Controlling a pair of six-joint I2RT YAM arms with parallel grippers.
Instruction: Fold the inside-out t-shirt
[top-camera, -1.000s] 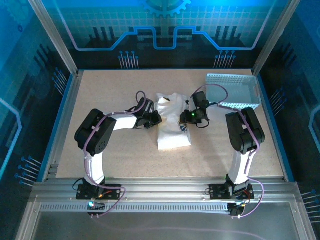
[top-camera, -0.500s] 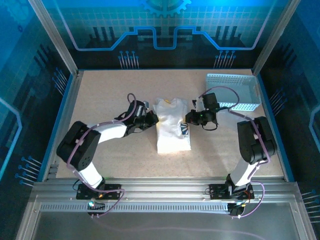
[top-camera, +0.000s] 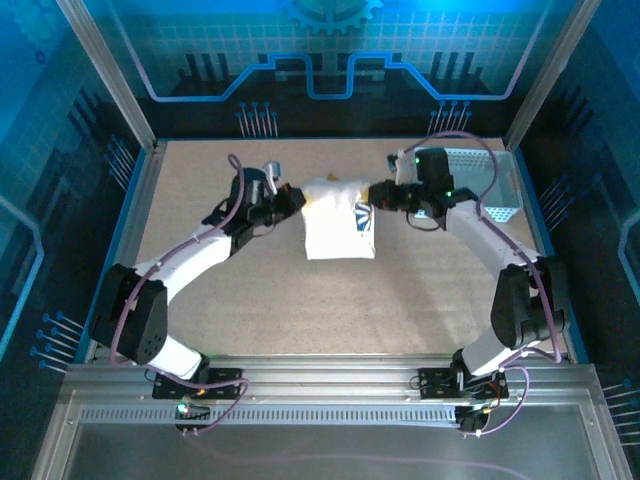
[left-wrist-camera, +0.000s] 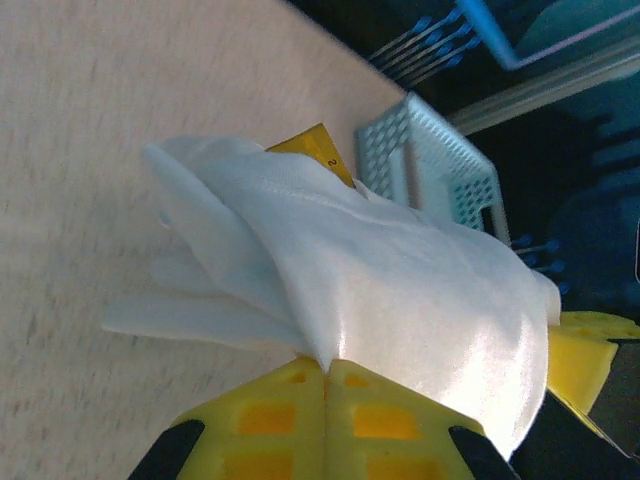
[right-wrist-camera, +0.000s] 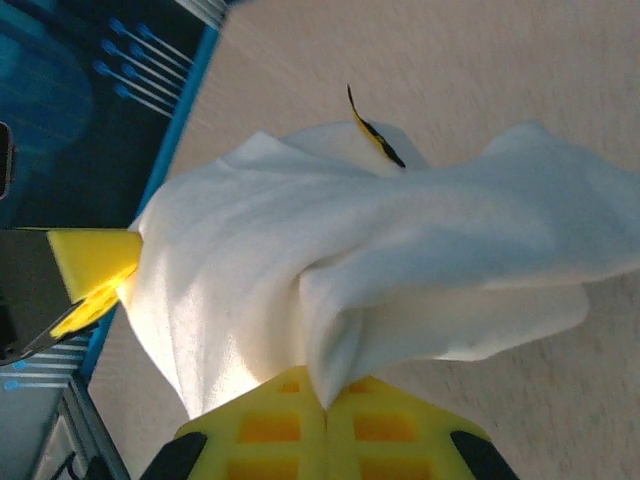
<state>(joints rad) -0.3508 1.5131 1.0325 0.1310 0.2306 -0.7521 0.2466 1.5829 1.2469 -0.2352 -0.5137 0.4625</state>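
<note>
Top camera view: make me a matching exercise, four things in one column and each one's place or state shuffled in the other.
1. t-shirt
2. basket
3. left gripper
4. right gripper

A. shut on the t-shirt's right edge
B. far right corner of the table
C. mid-table, between the grippers
D. shut on the t-shirt's left edge

Pairs: 1-C, 2-B, 3-D, 4-A

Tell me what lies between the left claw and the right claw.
The white t-shirt spans the gap, pinched at one edge by the left claw and at the other by the right claw; the top view shows it.
</note>
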